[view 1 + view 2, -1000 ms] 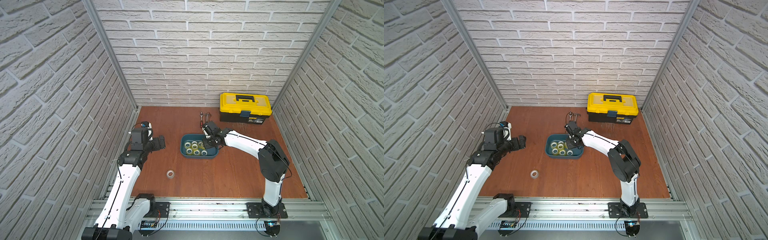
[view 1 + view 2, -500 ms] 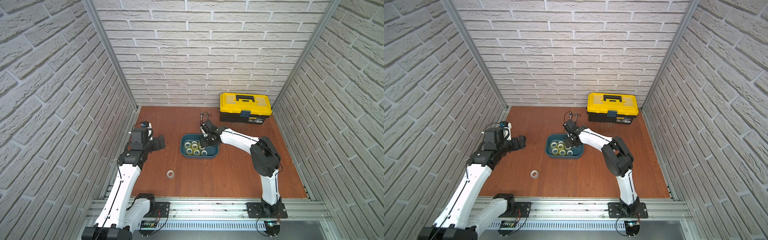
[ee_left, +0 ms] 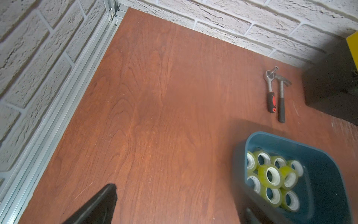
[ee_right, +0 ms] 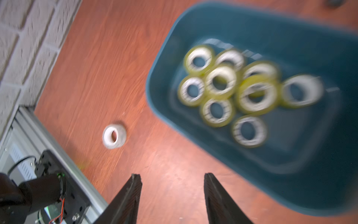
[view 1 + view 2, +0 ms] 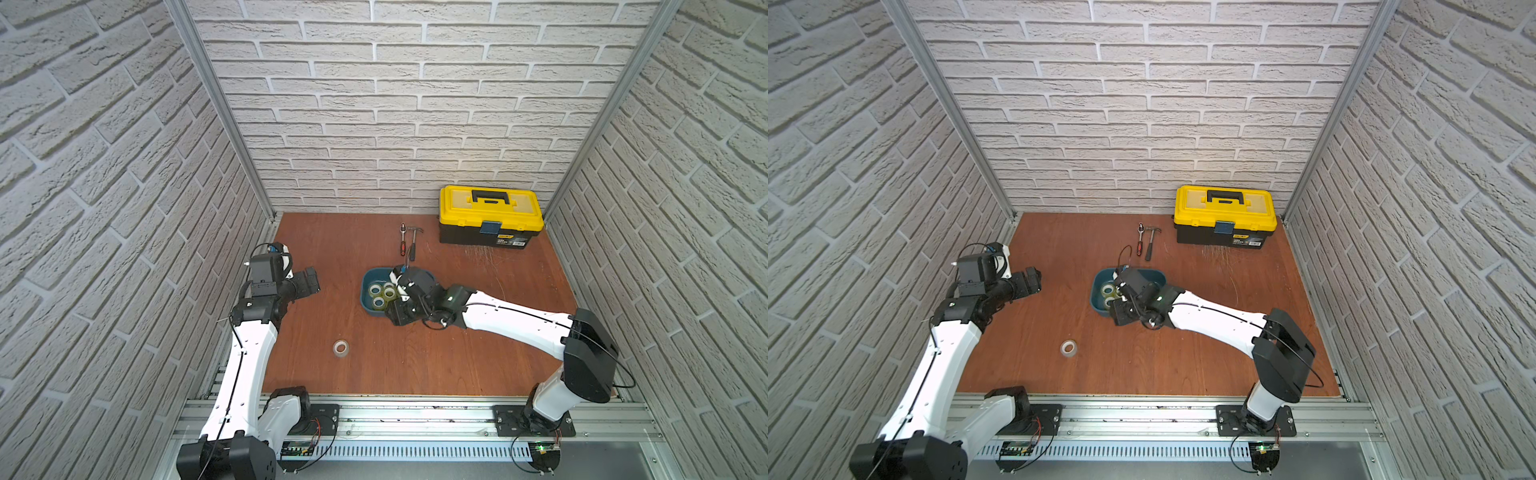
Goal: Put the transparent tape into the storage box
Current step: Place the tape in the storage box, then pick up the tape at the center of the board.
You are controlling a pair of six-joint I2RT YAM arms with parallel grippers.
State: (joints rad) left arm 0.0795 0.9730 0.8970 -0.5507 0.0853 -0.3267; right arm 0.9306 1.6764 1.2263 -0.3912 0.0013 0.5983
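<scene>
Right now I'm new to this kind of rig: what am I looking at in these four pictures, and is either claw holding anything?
Two white robot arms are mounted at the front of a wooden table, each ending in a two-fingered claw. Two pictures look down on the whole scene from overhead. The other two come from cameras on the arms' wrists. On the table are a blue storage box with rolls of transparent tape inside, one loose tape roll near the front, a yellow toolbox at the back, and a hammer and ratchet beside it. The right gripper hangs open at the box's near edge, holding nothing. The left gripper is also open and empty, off to the box's side.
</scene>
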